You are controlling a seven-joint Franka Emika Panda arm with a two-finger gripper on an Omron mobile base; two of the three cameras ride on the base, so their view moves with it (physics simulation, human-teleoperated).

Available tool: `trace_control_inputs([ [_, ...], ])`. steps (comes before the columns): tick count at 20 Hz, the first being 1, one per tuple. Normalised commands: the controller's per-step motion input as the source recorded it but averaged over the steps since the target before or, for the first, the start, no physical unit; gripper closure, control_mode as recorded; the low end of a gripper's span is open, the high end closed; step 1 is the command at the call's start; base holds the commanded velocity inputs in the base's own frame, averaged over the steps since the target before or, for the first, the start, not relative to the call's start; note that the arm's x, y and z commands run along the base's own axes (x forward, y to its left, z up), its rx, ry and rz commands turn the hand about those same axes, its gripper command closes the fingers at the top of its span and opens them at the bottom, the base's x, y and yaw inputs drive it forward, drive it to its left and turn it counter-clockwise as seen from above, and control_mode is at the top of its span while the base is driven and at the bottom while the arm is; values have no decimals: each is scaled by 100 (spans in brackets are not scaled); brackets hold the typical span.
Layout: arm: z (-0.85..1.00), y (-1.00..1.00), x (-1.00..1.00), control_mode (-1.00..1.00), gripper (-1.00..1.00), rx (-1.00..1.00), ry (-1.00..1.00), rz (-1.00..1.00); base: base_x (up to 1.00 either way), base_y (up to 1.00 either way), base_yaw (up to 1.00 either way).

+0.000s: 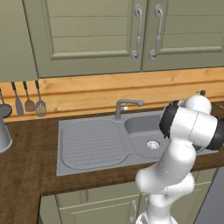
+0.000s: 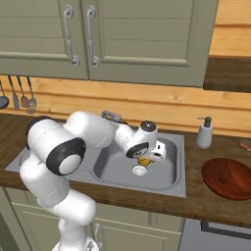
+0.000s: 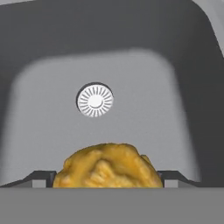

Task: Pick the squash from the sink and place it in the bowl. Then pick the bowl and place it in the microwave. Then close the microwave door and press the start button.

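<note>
Above the sink (image 2: 169,184) floor, the hand (image 3: 108,177) is closed on the squash (image 3: 108,166), lower centre.

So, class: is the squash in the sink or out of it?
In. The squash is held above the sink basin floor, gripped between the end effector fingertips.

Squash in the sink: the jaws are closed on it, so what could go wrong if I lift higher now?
1. The squash is lumpy and rounded, so the fingertips may pinch an uneven spot and squeeze it out.
2. If it drops, it could roll across the sink floor toward the drain ring.
3. The bowl sits away on the counter, so a weak grip might fail in transit.
</note>
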Motion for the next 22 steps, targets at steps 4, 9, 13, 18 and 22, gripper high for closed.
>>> trace_control_inputs([
  [4,87,-38,0,-100,100,0,5,-37,0,0,0],
  [9,34,-83,-13,-100,100,0,-2,-24,0,0,0],
  [13,7,-100,-32,-100,100,0,-4,-10,0,0,0],
  [18,5,-97,-11,-100,100,0,1,-11,0,0,0],
  [22,0,-89,-5,-100,100,-4,2,-15,0,0,0],
])
